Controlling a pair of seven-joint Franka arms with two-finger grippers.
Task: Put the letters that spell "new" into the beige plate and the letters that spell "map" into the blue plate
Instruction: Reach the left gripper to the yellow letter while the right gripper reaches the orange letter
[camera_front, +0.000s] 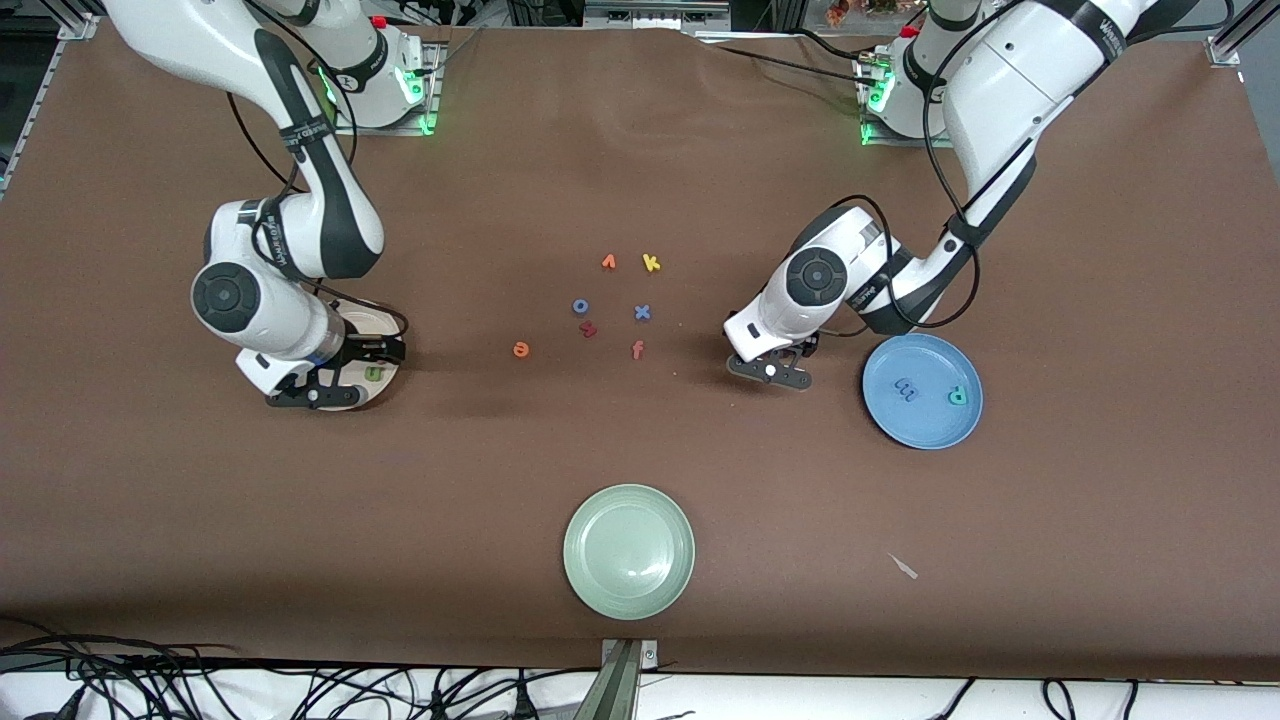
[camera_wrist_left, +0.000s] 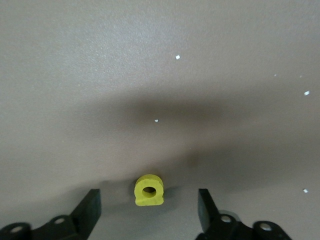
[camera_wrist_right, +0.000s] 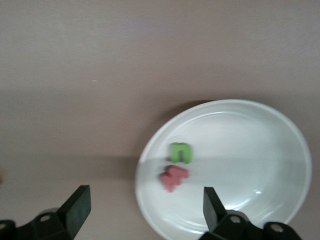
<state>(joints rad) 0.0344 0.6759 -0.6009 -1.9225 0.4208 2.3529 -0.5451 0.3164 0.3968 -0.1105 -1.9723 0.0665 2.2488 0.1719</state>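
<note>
L gripper (camera_wrist_left: 149, 207) open around yellow a (camera_wrist_left: 148, 190) on table.

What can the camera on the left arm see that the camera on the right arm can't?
Only the left wrist view shows the yellow a, lying on the brown table between the open fingers of the left claw. Only the right wrist view shows the beige plate with the green n and the pinkish-red w in it, and the open right claw over the plate's edge. Both show brown table and a pair of spread black fingers.
</note>
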